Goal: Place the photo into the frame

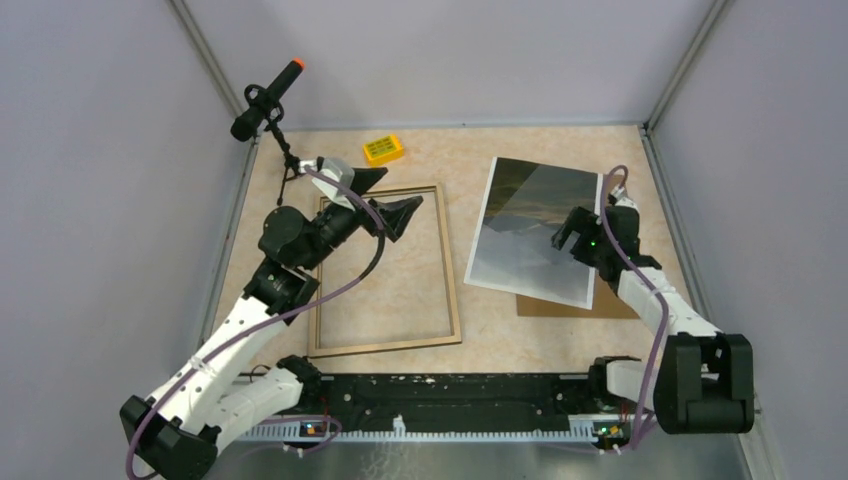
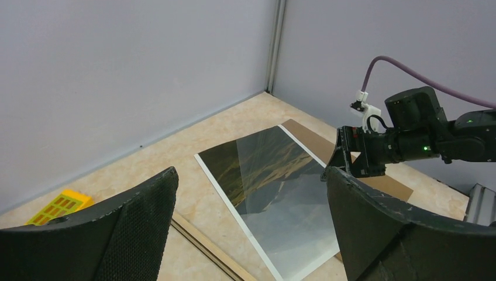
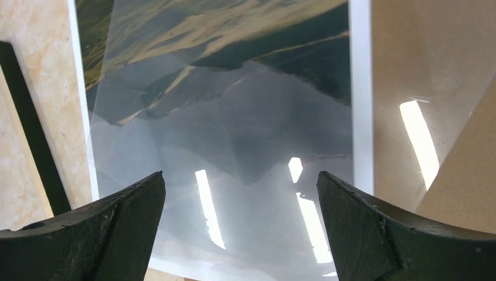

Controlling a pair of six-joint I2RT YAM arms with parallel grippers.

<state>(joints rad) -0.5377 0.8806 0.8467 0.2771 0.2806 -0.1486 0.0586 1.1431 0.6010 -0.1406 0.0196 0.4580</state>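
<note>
Two arms work this table, both with jaws spread wide and holding nothing. On the left, the left gripper (image 1: 390, 198) hangs above the far end of the frame (image 1: 451, 280), probably waiting there so it can steady the frame once the print arrives. The frame lies flat on the table (image 1: 470, 150) with its pale wood side up. That is likely its back, turned up so the print can be dropped in from behind. Its long axis runs near to far, and its far end leans slightly left.

Right of it, just apart from the frame, the photo (image 1: 530, 215) lies picture side up. Its long axis also runs near to far, tilted the other way and a bit more, with the golden slopes at the far end. Its near right corner rests on a brown sheet (image 1: 560, 306). The right gripper (image 1: 568, 238) points down over the photo's right half, seemingly placed to catch the right edge. Its fingers are clear of the print.
</note>
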